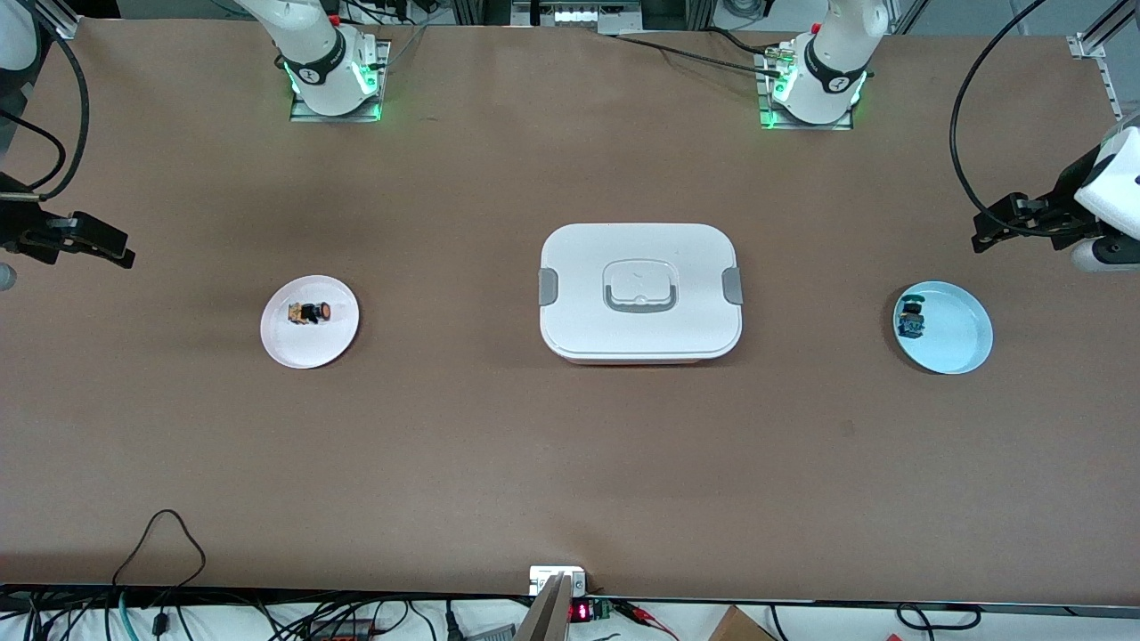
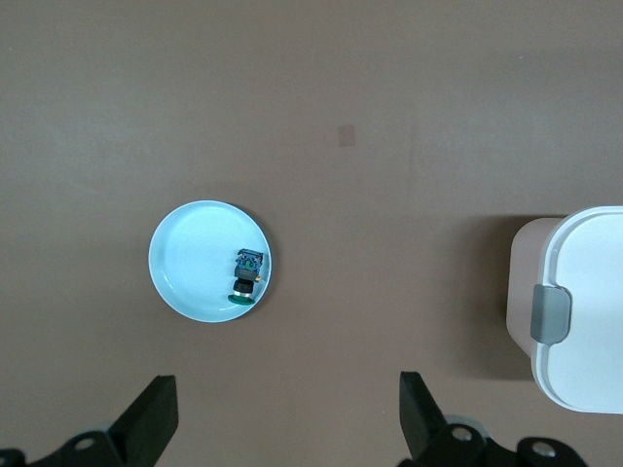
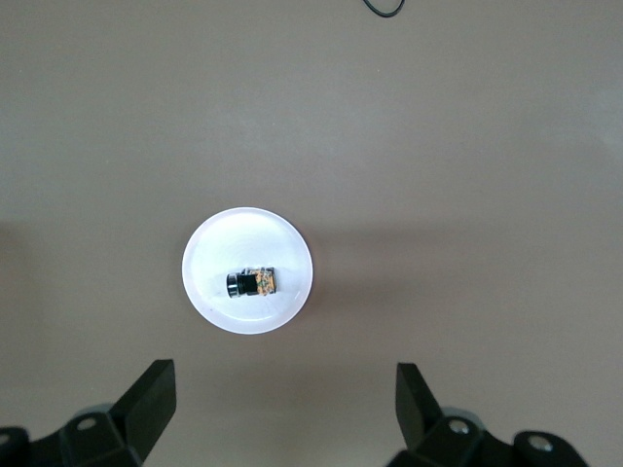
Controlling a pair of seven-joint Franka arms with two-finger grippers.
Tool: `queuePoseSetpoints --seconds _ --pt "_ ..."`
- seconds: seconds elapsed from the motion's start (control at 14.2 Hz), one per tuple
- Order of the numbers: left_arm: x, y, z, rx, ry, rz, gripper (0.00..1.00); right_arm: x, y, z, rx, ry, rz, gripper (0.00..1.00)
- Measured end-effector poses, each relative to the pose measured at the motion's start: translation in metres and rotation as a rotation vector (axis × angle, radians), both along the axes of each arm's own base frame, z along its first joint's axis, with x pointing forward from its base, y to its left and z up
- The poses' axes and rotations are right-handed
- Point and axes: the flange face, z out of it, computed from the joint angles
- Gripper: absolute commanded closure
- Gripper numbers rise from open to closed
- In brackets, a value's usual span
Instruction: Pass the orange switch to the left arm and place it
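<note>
- My right gripper point(image 3: 280, 409) is spread wide and empty, up in the air at the right arm's end of the table; only the two fingertips point(image 3: 151, 394) show in its wrist view, the rest is cut off.
- My left gripper point(image 2: 287, 413) is also spread and empty, up at the left arm's end; in the front view both arms run out of the picture.
- The orange switch point(image 1: 311, 312) lies on its side on the white plate point(image 1: 285, 343); its cap is hard to make out from my right wrist.
- The box point(image 1: 639, 292) sits mid-table, lid on, only one latched edge visible from my left wrist.
- A blue-green component point(image 1: 911, 320) rests at the rim of the blue plate point(image 1: 957, 334).
</note>
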Motion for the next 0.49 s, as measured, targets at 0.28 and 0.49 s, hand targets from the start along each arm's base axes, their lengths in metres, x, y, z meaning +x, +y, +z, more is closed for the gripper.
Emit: queuePoseSetpoints --seconds 0.28,0.49 --pt "0.0 0.0 0.0 0.0 0.0 0.0 0.0 0.0001 -0.0006 0.0007 0.0 -0.002 -0.001 0.0" --pt "0.0 -0.0002 0.0 0.0 0.0 0.0 0.0 0.0009 -0.0007 0.0076 -0.001 -0.016 -0.001 0.0"
